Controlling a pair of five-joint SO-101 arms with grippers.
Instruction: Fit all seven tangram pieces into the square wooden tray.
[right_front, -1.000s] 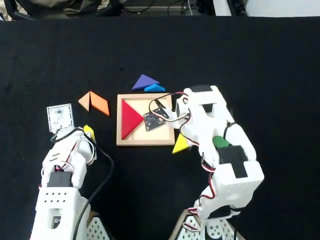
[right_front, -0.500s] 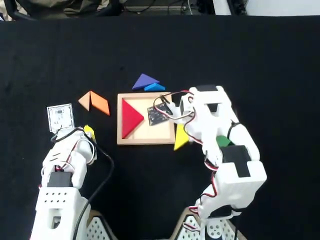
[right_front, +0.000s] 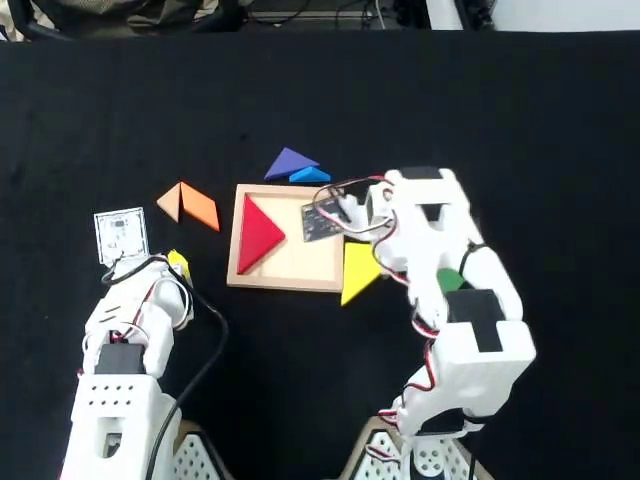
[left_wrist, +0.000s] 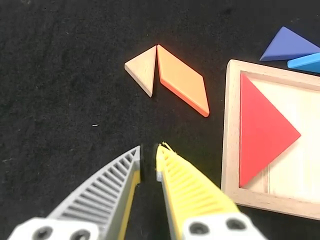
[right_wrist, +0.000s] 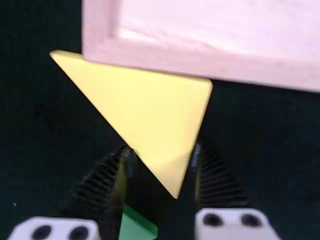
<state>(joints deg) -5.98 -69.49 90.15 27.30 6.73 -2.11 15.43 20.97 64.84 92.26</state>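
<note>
The square wooden tray (right_front: 290, 273) lies mid-table with a red triangle (right_front: 258, 232) in its left half. A yellow triangle (right_wrist: 145, 110) rests flat against the tray's near right rim (right_wrist: 150, 62), and my right gripper (right_wrist: 159, 156) is shut on its near corner. That same triangle (right_front: 358, 268) sits at the tray's right corner in the high view. A green piece (right_front: 447, 281) lies under the right arm. Purple (right_front: 290, 162) and blue (right_front: 310, 175) triangles sit behind the tray. A peach triangle (left_wrist: 142, 70) and an orange parallelogram (left_wrist: 182, 80) lie left of it. My left gripper (left_wrist: 149, 162) is shut and empty.
A white circuit board sits at the left, on the left arm's wrist. The right arm (right_front: 440, 260) hangs over the tray's right edge. Cables and chairs line the far table edge.
My right gripper moved toward the far side with the yellow triangle, pressing it against the tray. The tray slid a little left and turned slightly. The left arm stayed still.
</note>
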